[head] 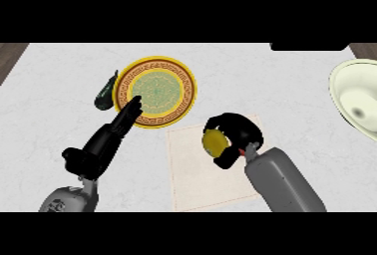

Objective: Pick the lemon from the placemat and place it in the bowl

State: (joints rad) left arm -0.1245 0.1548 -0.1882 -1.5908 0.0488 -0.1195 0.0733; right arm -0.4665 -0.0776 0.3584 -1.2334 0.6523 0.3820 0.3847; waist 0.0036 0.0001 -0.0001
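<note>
The right hand (237, 133) is curled round the yellow lemon (214, 141), which shows between its black fingers and thumb. Hand and lemon are over the upper right part of the pale square placemat with a thin red border (197, 174); whether the lemon has left the cloth cannot be told from this steep view.

Step in hand: the pick, judged complete or nearly so.

The left hand (110, 134) lies with fingers straight and holds nothing; its fingertips reach the lower left rim of the round yellow plate with a green patterned centre (158, 91). A dark green elongated object (106, 91) (identity unclear) sits just beside the plate's left edge.

The cream-coloured bowl (355, 94) stands at the right edge of the white marble counter (66, 74), well apart from the placemat.

Next move, as judged: carry the lemon to the right and away from the robot, clear the bowl's near rim, and release over its hollow.
</note>
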